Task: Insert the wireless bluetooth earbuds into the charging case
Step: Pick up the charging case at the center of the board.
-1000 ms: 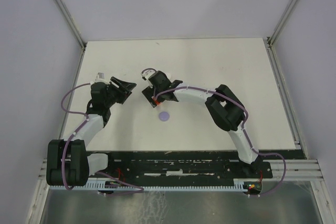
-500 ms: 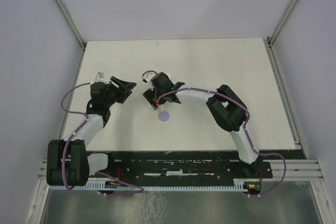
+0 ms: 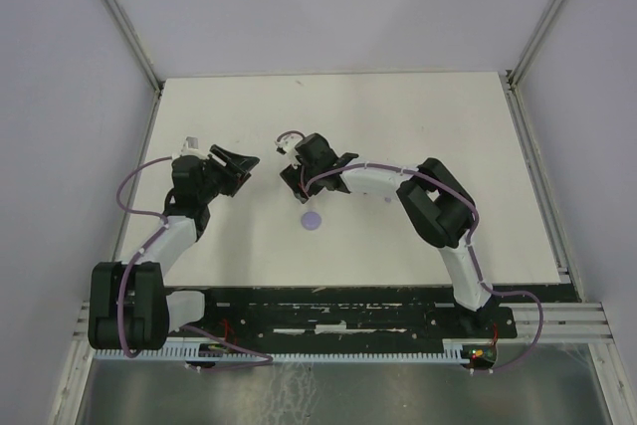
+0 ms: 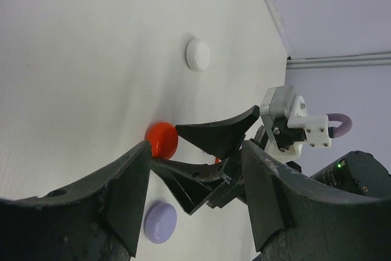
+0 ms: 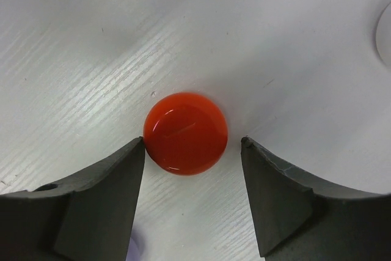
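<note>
The right gripper [image 5: 193, 142] is open around the red disc [image 5: 186, 133], which lies flat on the table [image 5: 79, 41] between its fingers. One fingertip [image 5: 135, 151] meets the disc's edge and the other is just clear of it. Past that clear finger, a white disc [image 5: 386, 33] is cut off by the frame's edge. Beside the touching finger, only a sliver of the pale purple disc [image 5: 135, 250] shows. The left gripper [image 4: 194, 148] hangs open and empty near the right gripper, pointed toward it. No earbuds can be seen in any view. A red speck among the right gripper's fingers, seen from the left wrist, cannot be identified.
</note>
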`<state>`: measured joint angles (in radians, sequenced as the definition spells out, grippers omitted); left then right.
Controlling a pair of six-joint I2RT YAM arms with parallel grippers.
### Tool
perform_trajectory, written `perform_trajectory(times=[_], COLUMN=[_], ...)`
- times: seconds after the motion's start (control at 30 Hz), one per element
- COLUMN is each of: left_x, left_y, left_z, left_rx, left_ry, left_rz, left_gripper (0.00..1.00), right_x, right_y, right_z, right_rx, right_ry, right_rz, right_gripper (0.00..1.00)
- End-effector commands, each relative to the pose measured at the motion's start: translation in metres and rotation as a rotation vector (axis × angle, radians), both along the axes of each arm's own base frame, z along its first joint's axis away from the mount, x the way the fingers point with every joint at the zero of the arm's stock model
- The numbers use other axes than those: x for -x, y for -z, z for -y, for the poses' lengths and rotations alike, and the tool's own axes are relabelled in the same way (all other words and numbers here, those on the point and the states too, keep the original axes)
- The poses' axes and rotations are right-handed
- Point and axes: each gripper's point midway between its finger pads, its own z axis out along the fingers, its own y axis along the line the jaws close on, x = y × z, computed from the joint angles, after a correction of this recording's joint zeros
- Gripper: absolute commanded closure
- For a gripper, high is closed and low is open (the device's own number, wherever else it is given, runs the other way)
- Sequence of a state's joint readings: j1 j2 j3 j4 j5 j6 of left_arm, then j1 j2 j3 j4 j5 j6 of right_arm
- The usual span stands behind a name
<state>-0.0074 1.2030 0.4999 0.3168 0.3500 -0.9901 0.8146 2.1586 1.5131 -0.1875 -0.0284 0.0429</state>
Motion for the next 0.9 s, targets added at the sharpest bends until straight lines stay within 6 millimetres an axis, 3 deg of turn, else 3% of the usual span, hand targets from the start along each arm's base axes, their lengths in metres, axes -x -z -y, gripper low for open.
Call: perform_trajectory(times=[0.0,0.23,0.5,0.63,0.87], left_x=[-0.005,-0.006,-0.009,-0.010,-0.007], left_y=[-0.010,-0.007,-0.005,-0.007,-0.017], left_z=[0.002,0.002,0.007,0.021,0.041], left_rx=[0.004,0.005,0.019,0.055,0.152], left_ry=[0.020,0.022,0.056,0.145,0.263], left_rz=[0.051,0.047,0.047,0.066,0.152], left_gripper=[0.34,0.34,0.34,0.34,0.34], right_x=[0.001,0.002,0.002,-0.004,-0.011], right_y=[-0.018,-0.013,-0.012,-0.041,-0.083], right_z=[-0.007,-0.005,-0.002,-0.001,0.017], right_rx=[-0.045,-0.027,-0.019,-0.138,-0.309], right_ry=[-0.040,-0.046,-0.039,-0.020,-0.002], right_rz=[0.019,0.013,0.022,0.095,0.086], right_gripper=[0.29,0.38,0.57,0.58,0.59])
